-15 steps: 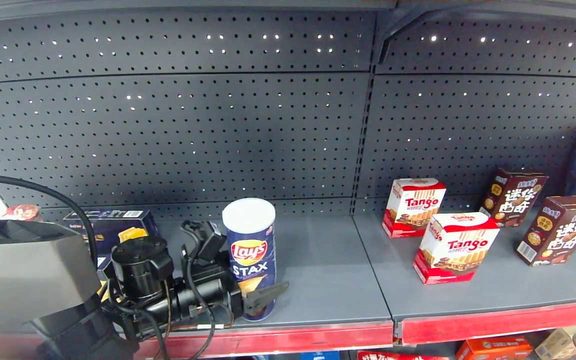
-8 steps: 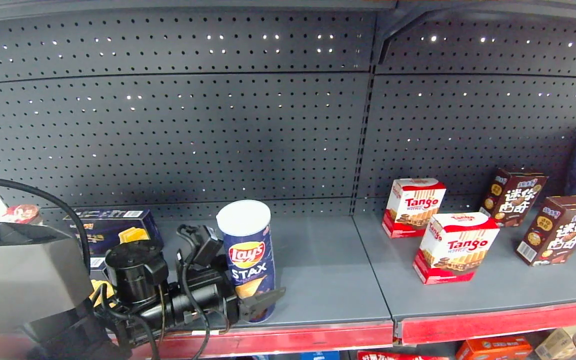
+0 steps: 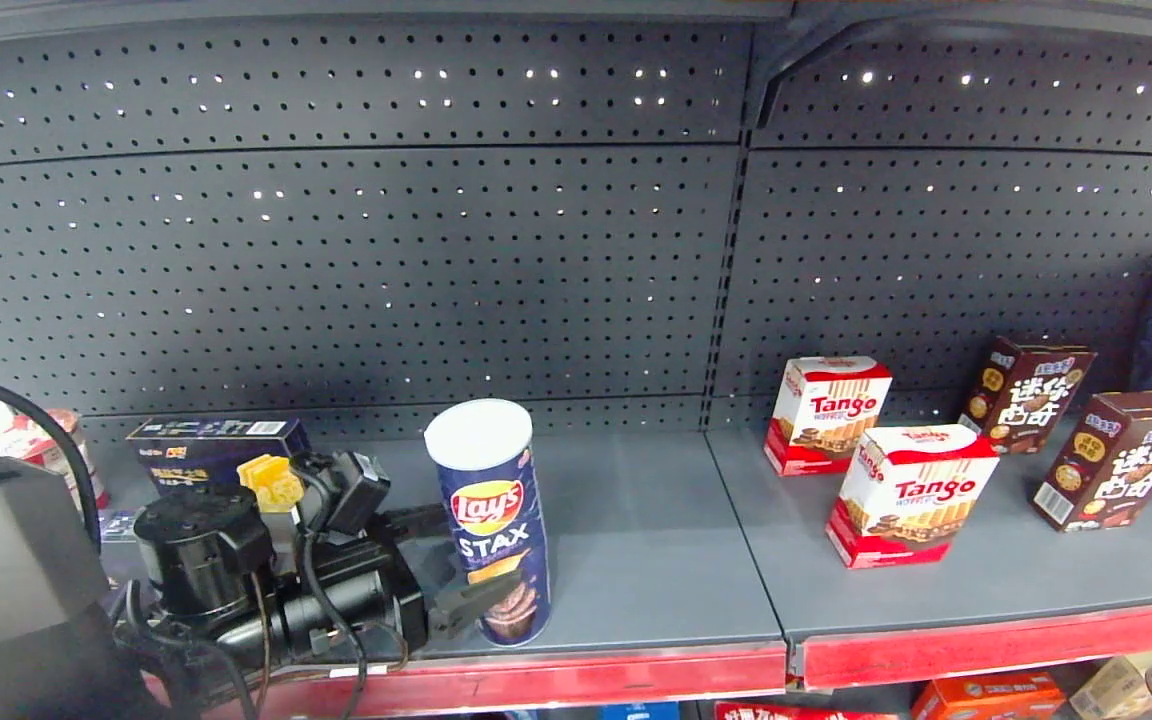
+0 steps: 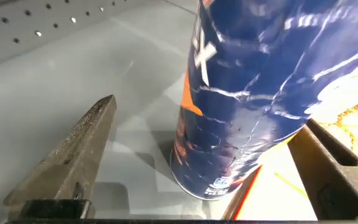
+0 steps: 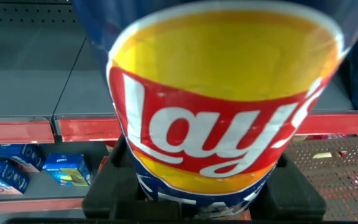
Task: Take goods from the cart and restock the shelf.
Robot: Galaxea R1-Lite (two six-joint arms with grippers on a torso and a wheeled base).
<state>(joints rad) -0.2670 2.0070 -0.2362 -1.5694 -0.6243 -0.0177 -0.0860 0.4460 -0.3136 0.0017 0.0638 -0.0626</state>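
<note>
Grey metal shelf (image 3: 636, 540) with a red front edge and a perforated back panel (image 3: 336, 250) behind it.

Count on shelf:
- 1 chip can (image 3: 491, 520), upright, lower centre-left of the head view, near the front edge.
- 2 red-and-white boxes (image 3: 826, 410), right of centre.
- 2 brown boxes (image 3: 1031, 385), far right.
- 2 dark blue boxes (image 3: 216, 445), lower left, one near the back panel and one in front of it.

Left claw (image 3: 466, 560), lower left: fingers spread wide on either side of the can's base, gripping nothing. One finger (image 4: 73, 162) is clearly apart from the can.

Right claw (image 5: 204, 193): closed around a second chip can (image 5: 222, 112), held out in front of the shelf's red edge.
</note>
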